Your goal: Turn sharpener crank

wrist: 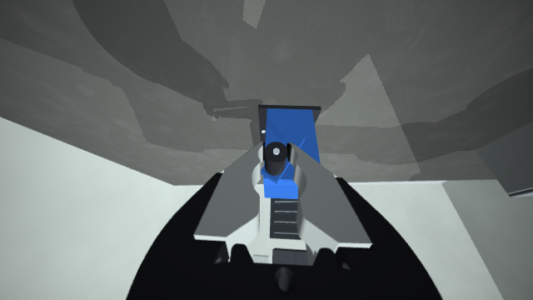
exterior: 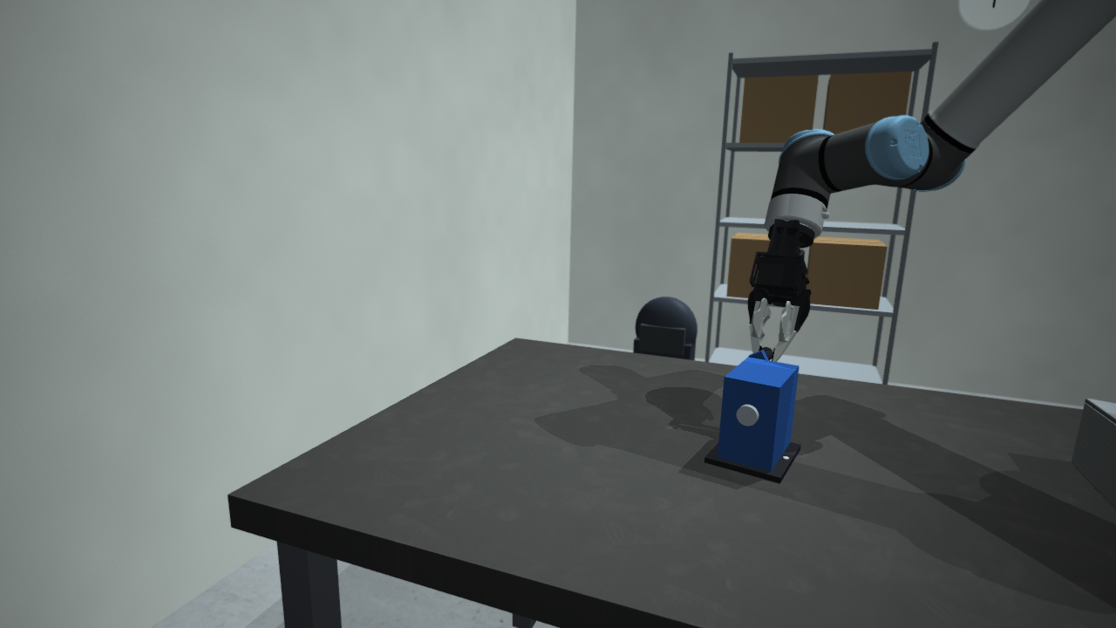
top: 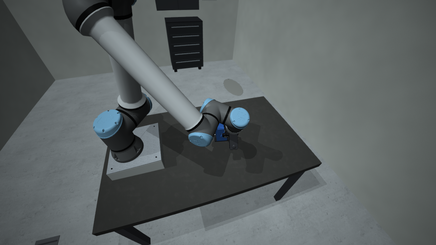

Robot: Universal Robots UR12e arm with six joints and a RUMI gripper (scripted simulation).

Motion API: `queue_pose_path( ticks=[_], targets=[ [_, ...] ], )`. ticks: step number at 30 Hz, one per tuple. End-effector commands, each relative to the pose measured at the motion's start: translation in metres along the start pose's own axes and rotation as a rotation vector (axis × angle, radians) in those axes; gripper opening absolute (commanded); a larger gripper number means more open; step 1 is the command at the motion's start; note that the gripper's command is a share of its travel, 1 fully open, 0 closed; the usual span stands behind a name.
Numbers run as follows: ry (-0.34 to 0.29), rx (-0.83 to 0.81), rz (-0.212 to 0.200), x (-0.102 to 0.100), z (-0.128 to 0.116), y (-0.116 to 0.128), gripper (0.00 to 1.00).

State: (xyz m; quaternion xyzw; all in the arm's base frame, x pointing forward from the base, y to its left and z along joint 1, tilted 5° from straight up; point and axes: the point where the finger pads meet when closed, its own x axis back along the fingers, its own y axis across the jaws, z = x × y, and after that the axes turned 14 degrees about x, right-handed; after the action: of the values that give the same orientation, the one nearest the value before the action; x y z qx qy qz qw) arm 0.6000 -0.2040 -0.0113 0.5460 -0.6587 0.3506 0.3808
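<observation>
One dark table (exterior: 437,500) is seen, with a pale wall to its left in the exterior view. Toward the table's right-middle, the blue sharpener (exterior: 755,418) is stood upright on a black base plate (exterior: 786,467) that is set flat on the table top; a grey round disc (exterior: 747,414) is shown on the face turned to the camera. Directly above the sharpener's top rear edge, the gripper (exterior: 772,350) is pointed down, with its pale fingers (exterior: 758,321) drawn in nearly together. In the wrist view the black crank knob (wrist: 275,158) is seen pinched between the two fingers, with the blue crank arm (wrist: 281,188) just under it and the sharpener body (wrist: 291,125) beyond. In the top view the sharpener (top: 220,132) is mostly hidden under the wrist joints. Behind the table a dark rounded object (exterior: 664,326) is set by the far wall. Further right, a metal shelf rack (exterior: 832,62) holding brown boxes (exterior: 850,269) is stood against the back wall. At the far right edge the arm's pedestal (exterior: 1096,437) is partly shown on the table.
</observation>
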Motion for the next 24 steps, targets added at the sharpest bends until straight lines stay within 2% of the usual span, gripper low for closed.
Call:
queue_pose_path(
  ticks=[1,24],
  targets=[
    [0.002,0.001,0.002,-0.001,0.003,-0.006,0.09],
    [0.002,0.001,0.002,-0.012,0.012,-0.015,0.09]
  ],
)
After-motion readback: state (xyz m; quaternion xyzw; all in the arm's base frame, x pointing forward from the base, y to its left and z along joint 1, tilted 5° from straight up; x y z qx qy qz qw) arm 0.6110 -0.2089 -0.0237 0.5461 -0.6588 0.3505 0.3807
